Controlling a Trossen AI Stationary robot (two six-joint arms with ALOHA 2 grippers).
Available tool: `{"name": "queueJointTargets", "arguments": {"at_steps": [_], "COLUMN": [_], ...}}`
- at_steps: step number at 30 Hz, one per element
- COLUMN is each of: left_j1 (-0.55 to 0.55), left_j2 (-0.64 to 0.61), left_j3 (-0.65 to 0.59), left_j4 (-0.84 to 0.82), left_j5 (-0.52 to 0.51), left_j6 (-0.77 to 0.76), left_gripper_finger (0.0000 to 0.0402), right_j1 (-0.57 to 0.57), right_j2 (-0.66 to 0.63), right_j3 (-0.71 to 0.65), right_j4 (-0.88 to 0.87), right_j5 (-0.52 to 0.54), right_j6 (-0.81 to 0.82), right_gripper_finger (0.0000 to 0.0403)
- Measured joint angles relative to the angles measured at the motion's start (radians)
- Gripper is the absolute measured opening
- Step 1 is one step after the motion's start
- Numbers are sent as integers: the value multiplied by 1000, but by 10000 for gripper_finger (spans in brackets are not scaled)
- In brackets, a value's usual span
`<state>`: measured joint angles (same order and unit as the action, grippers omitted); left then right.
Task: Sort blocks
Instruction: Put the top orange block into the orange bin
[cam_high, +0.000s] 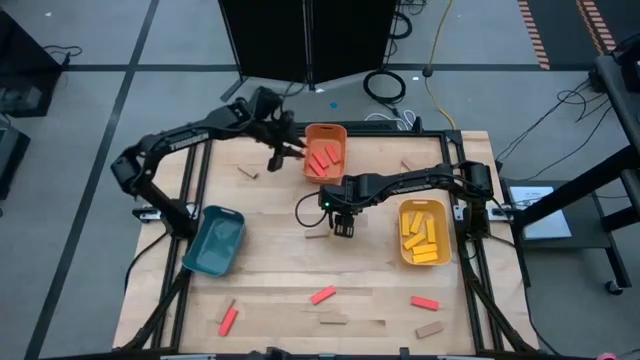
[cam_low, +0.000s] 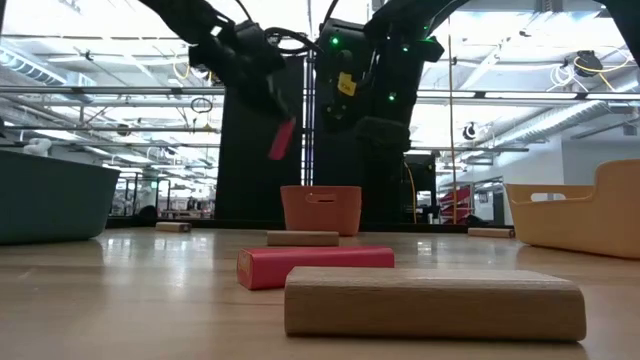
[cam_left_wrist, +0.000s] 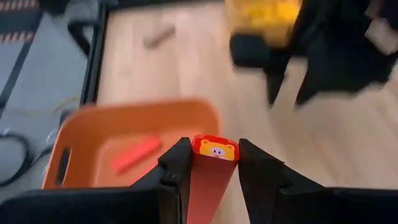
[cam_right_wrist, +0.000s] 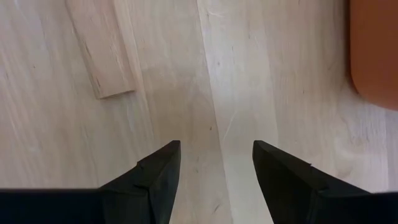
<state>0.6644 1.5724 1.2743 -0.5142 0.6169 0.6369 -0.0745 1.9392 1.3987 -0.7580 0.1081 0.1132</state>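
My left gripper is shut on a red block, up in the air just left of the orange bin. In the left wrist view the block sits between the fingers above the bin, which holds several red blocks. My right gripper is open and empty, pointing down over bare table at the middle. A tan block lies flat just left of it and also shows in the high view. My left gripper pinches the red block between its two fingers, by the two long sides near its free end. The block lies across the fingers, and its end face with a small animal picture shows between the tips. It hangs tilted below the gripper, lifted clear.
A yellow bin with yellow blocks stands at the right, a teal bin at the left. Red blocks and tan blocks lie near the front edge. Another tan block lies far left.
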Motion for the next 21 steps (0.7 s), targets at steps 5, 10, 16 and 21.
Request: {"name": "queueJointTargets", "arguments": {"at_steps": [5,10,16,21], "left_j1": [0,-6,-7,-13], "left_j2": [44,102,144,143], "left_j3": [0,-1,-1,-1], "left_j4": [125,196,247,259], "left_j5": [44,43,-42,-112], "left_j6": [-58,-82,-133,-133], "left_gripper_finger": [98,98,118,168], "right_j1": [9,18,29,31], "right_j2": [0,0,0,0], "right_j3": [0,0,0,0], "right_j4": [-21,-55,-94,-94], "right_j5": [0,6,69,101], "right_j6": [11,25,37,35], "right_gripper_finger": [194,194,194,194]}}
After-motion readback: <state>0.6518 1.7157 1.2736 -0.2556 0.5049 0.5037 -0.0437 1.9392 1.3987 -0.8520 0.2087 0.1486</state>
